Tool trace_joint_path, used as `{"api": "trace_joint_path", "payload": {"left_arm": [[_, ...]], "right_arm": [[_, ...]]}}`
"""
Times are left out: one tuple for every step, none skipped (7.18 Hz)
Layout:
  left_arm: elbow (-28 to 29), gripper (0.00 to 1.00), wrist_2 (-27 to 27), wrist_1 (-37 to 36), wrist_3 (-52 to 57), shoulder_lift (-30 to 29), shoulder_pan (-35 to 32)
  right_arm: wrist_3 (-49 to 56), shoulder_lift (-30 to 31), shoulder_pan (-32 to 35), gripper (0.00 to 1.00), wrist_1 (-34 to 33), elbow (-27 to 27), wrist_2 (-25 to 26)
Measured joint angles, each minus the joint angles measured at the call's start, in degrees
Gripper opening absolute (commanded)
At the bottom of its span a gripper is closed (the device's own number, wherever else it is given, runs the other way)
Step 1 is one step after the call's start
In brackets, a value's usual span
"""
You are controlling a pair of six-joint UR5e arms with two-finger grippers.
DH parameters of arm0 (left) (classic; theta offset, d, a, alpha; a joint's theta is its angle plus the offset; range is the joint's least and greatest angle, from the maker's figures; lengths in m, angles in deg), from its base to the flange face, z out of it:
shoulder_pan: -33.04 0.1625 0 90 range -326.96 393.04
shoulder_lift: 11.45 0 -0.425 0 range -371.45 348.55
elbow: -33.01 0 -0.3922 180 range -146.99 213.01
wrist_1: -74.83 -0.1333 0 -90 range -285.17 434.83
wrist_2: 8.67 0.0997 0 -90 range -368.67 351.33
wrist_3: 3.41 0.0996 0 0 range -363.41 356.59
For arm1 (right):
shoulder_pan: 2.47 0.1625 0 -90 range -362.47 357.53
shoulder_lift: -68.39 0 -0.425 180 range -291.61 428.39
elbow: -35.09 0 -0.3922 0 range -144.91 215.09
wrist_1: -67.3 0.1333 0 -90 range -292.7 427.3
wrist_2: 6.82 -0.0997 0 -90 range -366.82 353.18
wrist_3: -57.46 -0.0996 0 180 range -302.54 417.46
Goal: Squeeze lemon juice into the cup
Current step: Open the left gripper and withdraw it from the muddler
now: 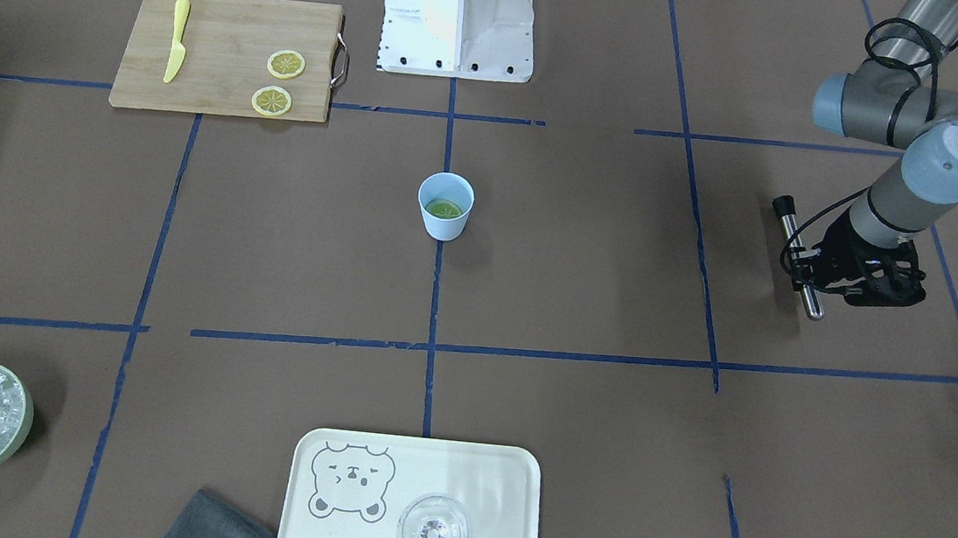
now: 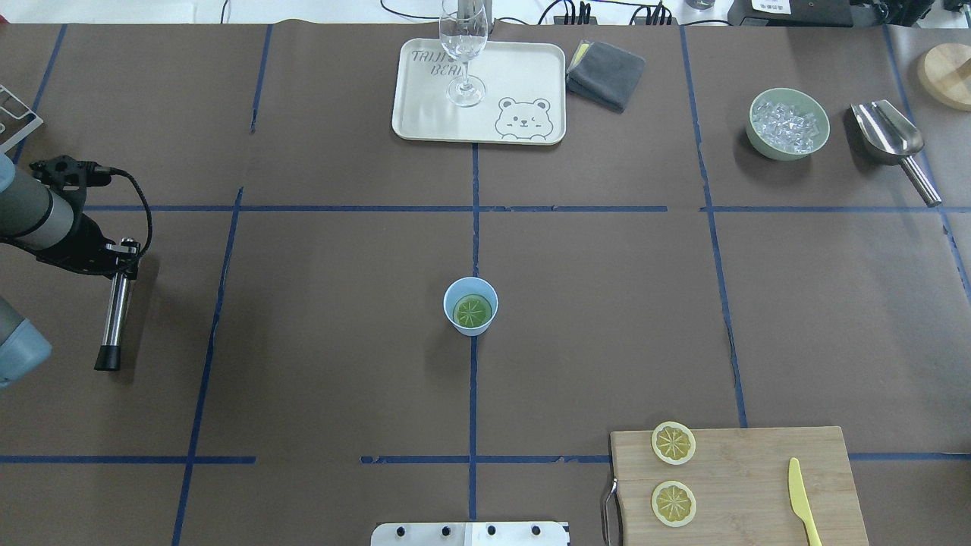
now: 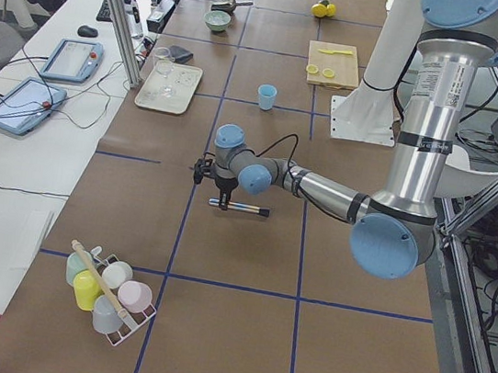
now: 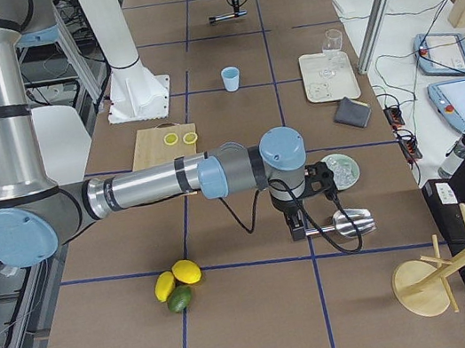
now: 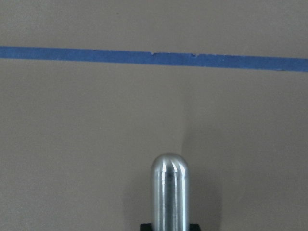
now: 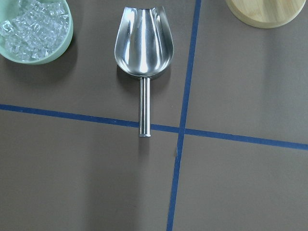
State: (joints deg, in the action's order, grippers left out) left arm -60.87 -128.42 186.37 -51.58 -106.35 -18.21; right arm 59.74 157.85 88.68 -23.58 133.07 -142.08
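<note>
The light blue cup [image 1: 445,206] stands at the table's centre, also in the overhead view [image 2: 470,305], with one lemon slice [image 2: 471,310] lying inside it. Two more lemon slices [image 2: 673,443] [image 2: 673,503] lie on the wooden cutting board [image 2: 751,485]. My left gripper [image 2: 114,254] is far to the cup's left, shut on a horizontal metal rod [image 2: 115,311] just above the table. My right gripper [image 4: 299,227] shows only in the exterior right view, over a metal scoop [image 6: 143,43]; I cannot tell whether it is open or shut.
A yellow knife [image 2: 802,500] lies on the board. A green bowl of ice [image 2: 787,123] stands beside the scoop. A tray [image 2: 425,114] holds a clear glass [image 2: 463,45], next to a grey cloth [image 2: 607,72]. A cup rack [image 3: 109,288] stands at the left end.
</note>
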Motion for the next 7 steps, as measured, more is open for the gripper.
{"api": "trace_joint_path", "payload": {"left_arm": [[0.1, 1.0, 0.0, 0.0, 0.9, 0.0, 0.0], [0.2, 1.0, 0.1, 0.1, 1.2, 0.0, 0.0], [0.2, 1.0, 0.2, 0.2, 1.2, 0.1, 0.0], [0.2, 1.0, 0.2, 0.2, 1.2, 0.1, 0.0], [0.0, 1.0, 0.2, 0.2, 1.2, 0.1, 0.0], [-0.5, 1.0, 0.2, 0.2, 1.3, 0.1, 0.0], [-1.5, 1.0, 0.1, 0.0, 2.0, 0.0, -0.2]], "right_arm": [[0.0, 0.0, 0.0, 1.0, 0.0, 0.0, 0.0], [0.0, 0.0, 0.0, 1.0, 0.0, 0.0, 0.0], [0.0, 0.0, 0.0, 1.0, 0.0, 0.0, 0.0], [0.0, 0.0, 0.0, 1.0, 0.0, 0.0, 0.0], [0.0, 0.0, 0.0, 1.0, 0.0, -0.1, 0.0], [0.1, 0.0, 0.0, 1.0, 0.0, -0.1, 0.0], [0.1, 0.2, 0.0, 1.0, 0.0, -0.2, 0.0]]}}
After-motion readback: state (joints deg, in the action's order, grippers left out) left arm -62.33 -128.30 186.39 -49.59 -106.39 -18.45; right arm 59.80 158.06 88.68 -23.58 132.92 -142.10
